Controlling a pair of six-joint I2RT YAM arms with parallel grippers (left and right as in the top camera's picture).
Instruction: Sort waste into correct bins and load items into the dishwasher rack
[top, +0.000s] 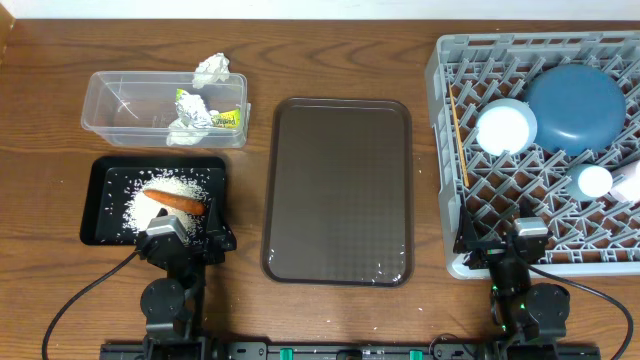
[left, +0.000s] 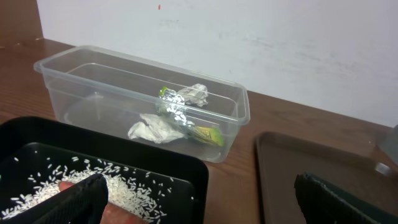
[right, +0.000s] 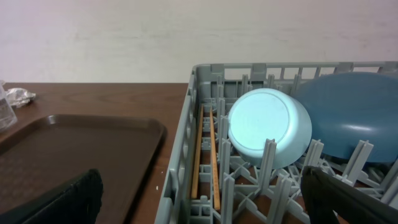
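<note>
At the surface's (top: 40, 60) near edge, left claw (left: 198, 206) and right claw (right: 199, 202) gape empty. Carrot (top: 176, 203) and rice (top: 160, 186) lie in the tray (top: 98, 215), foil (top: 205, 113) in the tub (top: 90, 100), two bowls in the rack (top: 450, 60). Seemingly finished; next, check the rim tissue (top: 211, 68).

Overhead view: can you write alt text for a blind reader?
A grey dishwasher rack on the right holds a blue bowl, a light blue bowl, a white cup and chopsticks. A brown tray lies mid-table; left of it, a clear tub holds tissues and foil, and a black tray holds rice and a carrot.
</note>
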